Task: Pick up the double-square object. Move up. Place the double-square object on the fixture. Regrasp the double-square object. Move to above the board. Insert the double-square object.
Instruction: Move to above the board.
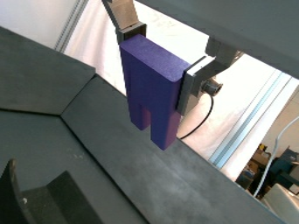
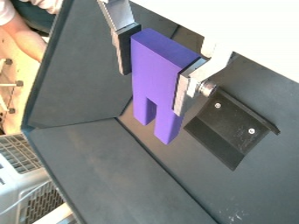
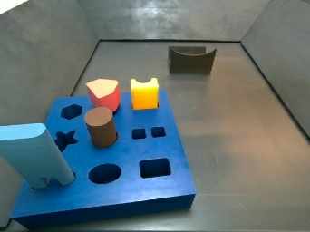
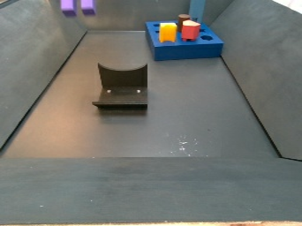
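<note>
A: Nearest the wrist cameras, the gripper point(image 2: 152, 66) is clamped on the double-square object point(image 2: 159, 83). In both wrist views its silver plates press the purple block's two sides, and the two prongs hang down, clear of the dark worktop point(image 1: 128, 166).

B: So the piece is in the air. A side view catches only its prong tips point(image 4: 77, 5) at the frame's upper edge, high above the floor.

A: Beyond it stands the fixture point(image 4: 120, 86), the dark cradle with raised sides. The risk there is a skewed set-down: if the block arrives turned against the cradle's walls, it may ride up on one side and tip out when released.

B: And the grip sits high on the block, so any knock on the prongs could swing it between the pads.

A: Farthest is the board point(image 3: 169, 186), crowded with the orange-yellow block point(image 3: 145, 93), the brown cylinder point(image 3: 101, 127) and the light-blue tall block point(image 3: 36, 156). The two small square holes point(image 3: 148, 133) lie just beside those pieces, so a drifting approach could strike them.
</note>
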Robot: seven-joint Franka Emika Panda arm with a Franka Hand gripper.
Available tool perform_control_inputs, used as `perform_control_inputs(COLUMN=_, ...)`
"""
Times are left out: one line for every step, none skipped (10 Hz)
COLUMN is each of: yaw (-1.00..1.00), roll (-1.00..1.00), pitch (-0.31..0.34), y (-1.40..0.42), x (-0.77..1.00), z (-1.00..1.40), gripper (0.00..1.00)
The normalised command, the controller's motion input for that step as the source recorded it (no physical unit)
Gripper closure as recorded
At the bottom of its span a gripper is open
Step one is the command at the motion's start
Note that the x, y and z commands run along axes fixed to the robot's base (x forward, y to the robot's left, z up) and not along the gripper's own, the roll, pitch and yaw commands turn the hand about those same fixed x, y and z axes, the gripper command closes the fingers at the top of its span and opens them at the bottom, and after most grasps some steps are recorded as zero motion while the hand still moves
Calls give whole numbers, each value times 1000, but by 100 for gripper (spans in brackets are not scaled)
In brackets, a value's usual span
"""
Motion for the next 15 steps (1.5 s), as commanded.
perform_control_inputs(yaw=98, roll=-38, pitch=84, y=-25, x=52, z=472, gripper=100)
perform_control_inputs(yaw=90, roll=-44, pitch=68, y=-15, x=31, z=283, gripper=100)
perform_control_inputs(yaw=87, roll=-47, pitch=65, y=-12, x=24, z=188, gripper=100)
perform_control_inputs(yaw=-89, roll=-1000, pitch=-30, y=-1000, x=-875, z=161, gripper=100)
perform_control_inputs(yaw=-89, roll=-1000, pitch=-47, y=-1000, x=-890, z=177, gripper=100)
perform_control_inputs(yaw=-87, roll=-1000, pitch=-74, y=-1000, x=-950, z=174, gripper=100)
perform_control_inputs(yaw=-85, roll=-1000, pitch=-84, y=-1000, x=-977, z=161, gripper=100)
perform_control_inputs(yaw=-82, roll=-1000, pitch=-107, y=-995, x=-1000, z=167, gripper=100)
perform_control_inputs(yaw=-80, roll=-1000, pitch=-122, y=-961, x=-1000, z=161, gripper=100)
perform_control_inputs(yaw=-81, roll=-1000, pitch=-129, y=-912, x=-1000, z=146, gripper=100)
perform_control_inputs(yaw=-88, roll=-1000, pitch=-132, y=-887, x=-1000, z=159, gripper=100)
perform_control_inputs(yaw=-94, roll=-1000, pitch=-146, y=-657, x=-820, z=112, gripper=100)
perform_control_inputs(yaw=-96, roll=-1000, pitch=-152, y=-482, x=-646, z=80, gripper=100)
perform_control_inputs(yaw=-92, roll=-1000, pitch=-150, y=-213, x=-363, z=40, gripper=100)
perform_control_inputs(yaw=-74, roll=-812, pitch=-116, y=-110, x=-224, z=19, gripper=100)
